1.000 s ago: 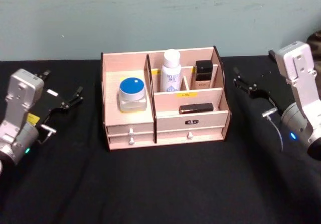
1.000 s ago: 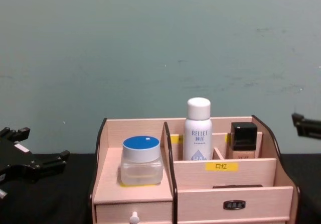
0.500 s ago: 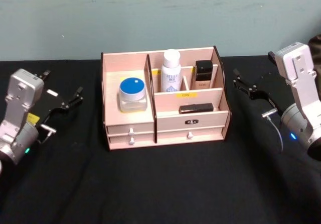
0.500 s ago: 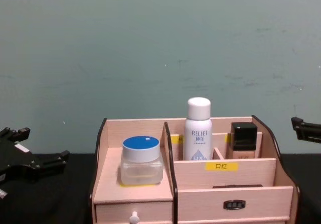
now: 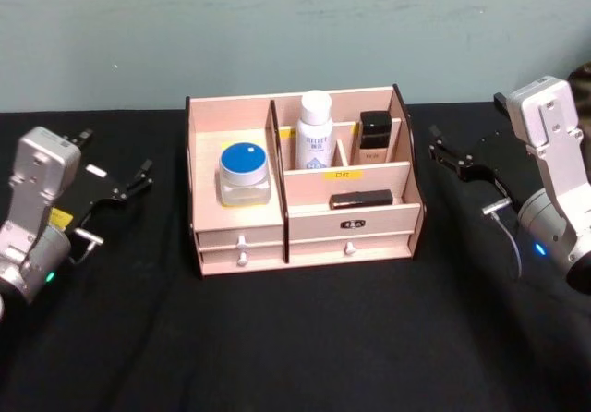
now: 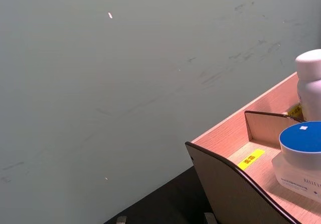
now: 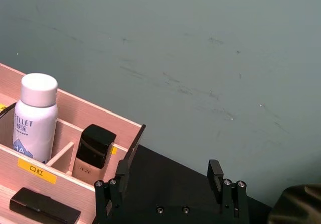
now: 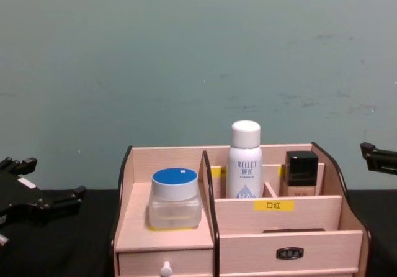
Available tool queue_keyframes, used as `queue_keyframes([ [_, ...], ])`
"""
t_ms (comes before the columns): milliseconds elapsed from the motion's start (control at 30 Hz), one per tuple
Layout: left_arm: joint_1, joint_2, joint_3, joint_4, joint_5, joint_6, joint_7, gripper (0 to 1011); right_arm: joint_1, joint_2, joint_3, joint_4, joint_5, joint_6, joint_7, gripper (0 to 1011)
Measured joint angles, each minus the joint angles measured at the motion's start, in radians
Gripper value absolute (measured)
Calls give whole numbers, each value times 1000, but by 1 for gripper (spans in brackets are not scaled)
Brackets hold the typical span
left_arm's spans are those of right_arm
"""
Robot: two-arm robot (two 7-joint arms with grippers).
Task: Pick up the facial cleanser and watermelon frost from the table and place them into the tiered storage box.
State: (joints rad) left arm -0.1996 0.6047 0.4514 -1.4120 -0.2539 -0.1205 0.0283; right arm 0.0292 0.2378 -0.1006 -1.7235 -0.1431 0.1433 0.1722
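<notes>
— On the table (image 5: 305, 338)?
— Tiered storage box (image 5: 355, 218), mid-table, holding: white bottle (image 5: 315, 131); blue-lidded jar (image 5: 244, 174); black-capped bottle (image 5: 374, 137); flat black case (image 5: 361, 199).
— Flanking?
— Left tool (image 5: 115, 167), released, well apart. Right tool (image 5: 447, 158), released, empty.

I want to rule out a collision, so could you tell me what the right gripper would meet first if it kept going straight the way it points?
Probably the tiered storage box: the right gripper, open, points at its right side panel, though depth is unclear.
</notes>
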Motion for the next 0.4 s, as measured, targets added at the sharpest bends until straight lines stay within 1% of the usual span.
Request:
queue_keyframes([
  [400, 0, 0, 0, 0, 0, 0, 0, 1001, 0, 0, 0, -1, 0, 0, 0, 1002],
])
